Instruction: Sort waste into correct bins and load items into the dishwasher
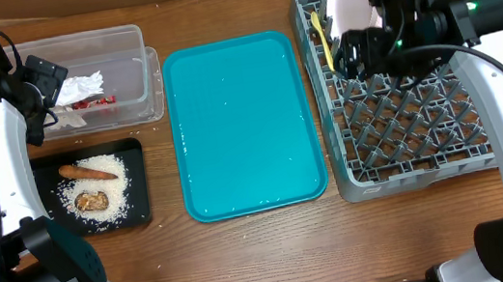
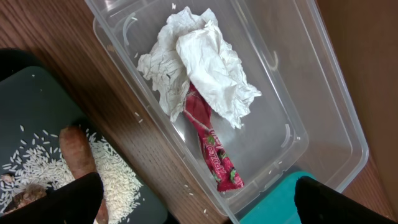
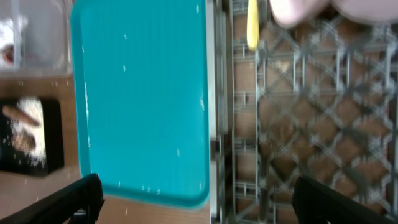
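— Your jaws?
— Both spread wide, holding nothing: my left gripper [image 2: 199, 202] above the clear tub [image 2: 323, 112], my right gripper [image 3: 199, 199] above the grey rack [image 3: 298, 124].
— Any writing?
— Print on the red shiny wrapper [image 2: 214, 149], unreadable. It lies partly under the crumpled white napkin [image 2: 199, 62] in the tub. Yellow spoon [image 3: 252, 25] and pale pink dish [image 3: 305, 9], racked, are cut off, blurred.

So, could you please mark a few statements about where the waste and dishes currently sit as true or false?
1. The crumpled napkin lies in the clear tub. True.
2. The red wrapper lies on the teal tray. False: it is in the clear tub, partly under the napkin.
3. The carrot lies on the black tray. True.
4. The yellow spoon lies on the table. False: it is in the grey rack.
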You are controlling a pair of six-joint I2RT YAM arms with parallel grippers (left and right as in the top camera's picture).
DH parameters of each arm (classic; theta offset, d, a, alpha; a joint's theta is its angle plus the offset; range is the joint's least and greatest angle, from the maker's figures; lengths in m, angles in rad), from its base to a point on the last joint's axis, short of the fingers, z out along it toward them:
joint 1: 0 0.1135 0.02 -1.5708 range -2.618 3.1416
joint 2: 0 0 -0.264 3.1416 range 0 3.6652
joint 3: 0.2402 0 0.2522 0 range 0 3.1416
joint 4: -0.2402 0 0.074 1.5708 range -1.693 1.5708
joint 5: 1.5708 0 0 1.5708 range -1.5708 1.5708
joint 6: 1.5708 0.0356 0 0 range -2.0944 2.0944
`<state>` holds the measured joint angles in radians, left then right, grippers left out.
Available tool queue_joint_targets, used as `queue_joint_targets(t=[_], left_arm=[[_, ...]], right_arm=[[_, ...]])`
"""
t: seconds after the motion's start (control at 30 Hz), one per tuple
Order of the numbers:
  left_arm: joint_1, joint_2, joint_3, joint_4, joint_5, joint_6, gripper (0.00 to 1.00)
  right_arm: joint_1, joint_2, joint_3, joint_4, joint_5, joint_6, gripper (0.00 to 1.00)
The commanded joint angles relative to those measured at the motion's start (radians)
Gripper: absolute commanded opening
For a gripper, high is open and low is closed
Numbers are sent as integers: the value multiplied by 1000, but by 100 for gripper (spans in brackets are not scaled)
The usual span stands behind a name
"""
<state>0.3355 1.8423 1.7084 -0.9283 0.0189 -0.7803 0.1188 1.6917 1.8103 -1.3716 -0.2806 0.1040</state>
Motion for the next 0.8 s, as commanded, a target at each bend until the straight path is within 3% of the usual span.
queue_joint_targets(t=[0.0, 0.37, 0.77], left_arm=[[-3, 2, 9, 1, -3, -8, 100], [-3, 2, 9, 1, -3, -8, 100], [-3, 2, 9, 1, -3, -8, 100]], right_arm=[[5, -49, -20, -52, 7, 4, 100], [5, -275, -95, -266, 71, 3, 100], [4, -282, -97, -322, 71, -1, 100]])
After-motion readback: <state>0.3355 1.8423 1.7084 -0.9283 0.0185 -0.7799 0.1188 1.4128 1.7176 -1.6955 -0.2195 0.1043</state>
